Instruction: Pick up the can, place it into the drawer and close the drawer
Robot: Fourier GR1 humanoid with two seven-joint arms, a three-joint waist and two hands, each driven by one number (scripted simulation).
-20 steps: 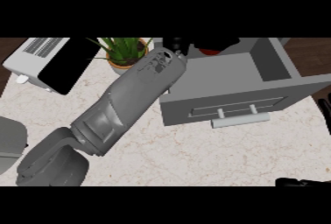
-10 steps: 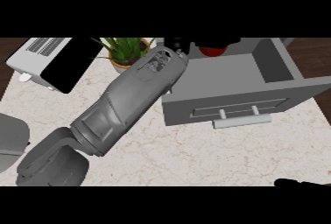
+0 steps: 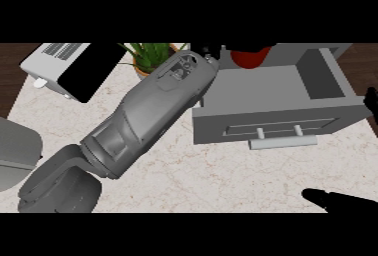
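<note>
1. Counter (image 3: pixel 221 175): pale marble spread under both arms, carrying everything named below.
2. Left forearm (image 3: pixel 148 115): stretched up from the lower left toward the far edge and hiding most of the left hand (image 3: pixel 212 51). Only a dark sliver of that hand visible past the wrist, so impossible to tell how far open it is, though it grips the can.
3. Drawer (image 3: pixel 280 127): pulled open, under the left hand and nearer the body, with its handle (image 3: pixel 284 142) facing the body. Risk: closing it too early and shutting the can out.
4. Toaster (image 3: pixel 63 67): well to the left of the left hand, clear of the likely path.
5. Plant (image 3: pixel 151 54): just left of the left wrist, partly behind the forearm. Risk: a sideways swing of the forearm brushing its leaves or tipping the pot.
6. Can (image 3: pixel 251 56): red, held in the left hand over the far part of the drawer. Risk: a blind release tipping it over, since the forearm blocks the view.
7. Right hand (image 3: pixel 339 201): low at the near right corner, well apart from the can; pose not readable.
</note>
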